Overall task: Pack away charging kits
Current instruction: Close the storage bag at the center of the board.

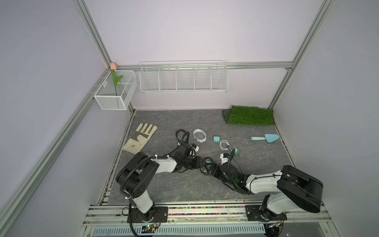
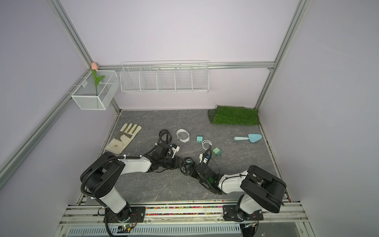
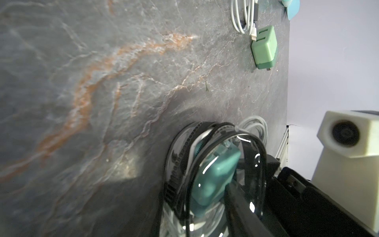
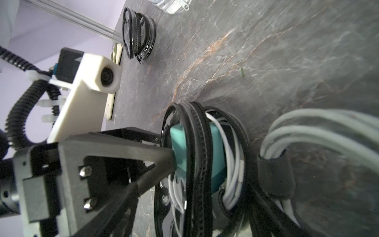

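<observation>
While left gripper (image 4: 173,162) clamped black-rimmed case (image 4: 197,131) at middle of table (image 1: 180,188), teal plug (image 4: 178,141) sat inside, white cable (image 4: 307,123) partly out. Right gripper (image 1: 207,167) at case mouth; jaws apart or pinching, could not tell. Risk: hard push could tip case, spill plug, snag cable on zip.

Beige glove (image 1: 140,137) lies flat at the left side of the grey counter (image 1: 184,184). Light-blue trowel (image 1: 266,137) on the right, near the grass mat (image 1: 250,115) (back right corner). On the walls: white wire rack (image 1: 183,79) and a mesh basket (image 1: 114,96) holding an upright tulip (image 1: 113,66).
</observation>
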Motion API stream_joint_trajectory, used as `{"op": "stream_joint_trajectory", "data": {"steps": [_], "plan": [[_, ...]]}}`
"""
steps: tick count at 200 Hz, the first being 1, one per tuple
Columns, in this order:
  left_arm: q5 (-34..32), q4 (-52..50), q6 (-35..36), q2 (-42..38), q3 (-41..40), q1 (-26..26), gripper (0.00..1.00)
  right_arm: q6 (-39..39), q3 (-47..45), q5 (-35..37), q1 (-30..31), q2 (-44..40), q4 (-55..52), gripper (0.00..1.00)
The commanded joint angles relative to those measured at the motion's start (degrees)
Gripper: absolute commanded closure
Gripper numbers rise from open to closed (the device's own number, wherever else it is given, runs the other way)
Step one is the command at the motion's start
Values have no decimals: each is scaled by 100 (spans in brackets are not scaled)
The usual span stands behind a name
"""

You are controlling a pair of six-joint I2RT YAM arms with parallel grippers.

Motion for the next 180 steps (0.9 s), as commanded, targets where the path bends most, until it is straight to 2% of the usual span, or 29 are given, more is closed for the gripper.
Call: {"op": "stream_joint_trajectory", "data": {"steps": [1, 46, 76, 96, 117, 150, 180], "plan": [[13, 10, -17, 105, 118, -123, 52, 285, -105, -142, -77, 273, 237, 22], [103, 135, -71, -17, -9, -150, 52, 355, -63, -208, -176, 669, 513, 33], [116, 227, -105, -80, -85, -150, 51, 318, 32, -277, -190, 982, 683, 54], [112, 281, -124, -188, -167, -150, 47, 283, 9, -307, -208, 1147, 885, 67], [61, 232, -106, -356, -210, -150, 43, 200, -34, -288, -218, 1196, 1010, 74], [-104, 138, -110, -747, -320, -120, 37, -183, -90, -207, -234, 896, 1073, 83], [-220, 478, -316, -1516, -703, 77, 33, -847, -49, -101, -219, 43, 558, 90]]}}
